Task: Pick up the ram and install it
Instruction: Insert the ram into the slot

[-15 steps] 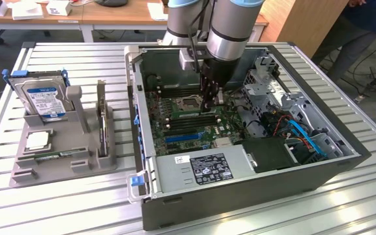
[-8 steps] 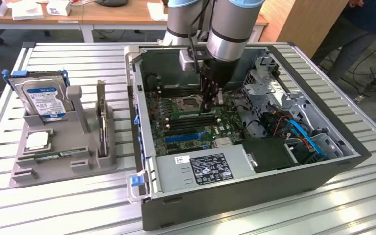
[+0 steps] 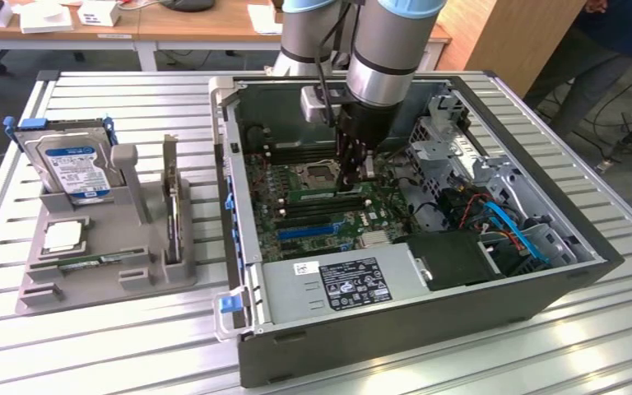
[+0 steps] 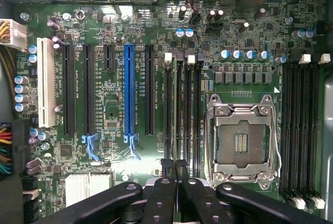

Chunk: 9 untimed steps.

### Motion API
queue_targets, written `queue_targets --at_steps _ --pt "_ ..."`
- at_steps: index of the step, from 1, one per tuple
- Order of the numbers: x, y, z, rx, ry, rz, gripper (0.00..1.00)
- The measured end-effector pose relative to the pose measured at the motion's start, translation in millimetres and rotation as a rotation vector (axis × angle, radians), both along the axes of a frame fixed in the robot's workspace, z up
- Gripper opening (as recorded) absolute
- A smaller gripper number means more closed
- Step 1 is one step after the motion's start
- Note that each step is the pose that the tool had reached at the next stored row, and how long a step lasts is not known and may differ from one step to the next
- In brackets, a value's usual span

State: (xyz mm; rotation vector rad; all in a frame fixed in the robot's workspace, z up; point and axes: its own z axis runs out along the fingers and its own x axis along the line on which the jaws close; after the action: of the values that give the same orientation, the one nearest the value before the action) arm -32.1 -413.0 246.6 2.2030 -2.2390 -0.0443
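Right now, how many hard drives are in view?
1. The hard drive stands upright in the grey holder, at the exterior view's left. Others may be hidden inside the computer case.

motherboard (image 4: 114,104): green | long slot (image 4: 128,89): blue | end slot (image 4: 46,86): white | gripper (image 4: 176,168): black | hard drive (image 3: 75,169): silver-ish, blue label | holder (image 3: 108,276): plain grey
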Motion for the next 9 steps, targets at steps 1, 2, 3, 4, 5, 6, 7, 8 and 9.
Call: queue_targets --at_steps 1,2,3,4,5,6,7,8,9 --pt "0.0 0.0 0.0 0.0001 -0.0001 0.0 0.11" --pt "0.0 0.0 -0.1 0.0002 -0.0001 0.0 0.11" --pt "0.1 0.1 -0.7 0.0006 -0.0003 0.0 0.11" --pt "0.1 0.1 -1.2 0.0005 -0.0002 0.0 0.11" --pt "0.0 0.0 -1.4 0.0002 -0.0001 0.0 0.11" --pt "0.0 0.0 -1.6 0.0 0.0 0.0 0.11" --pt "0.0 0.0 -1.7 0.0 0.0 0.0 0.11" --pt "0.0 0.0 -1.8 0.0 0.0 0.0 0.11" --pt "0.0 0.0 -1.8 0.0001 0.0 0.0 0.11"
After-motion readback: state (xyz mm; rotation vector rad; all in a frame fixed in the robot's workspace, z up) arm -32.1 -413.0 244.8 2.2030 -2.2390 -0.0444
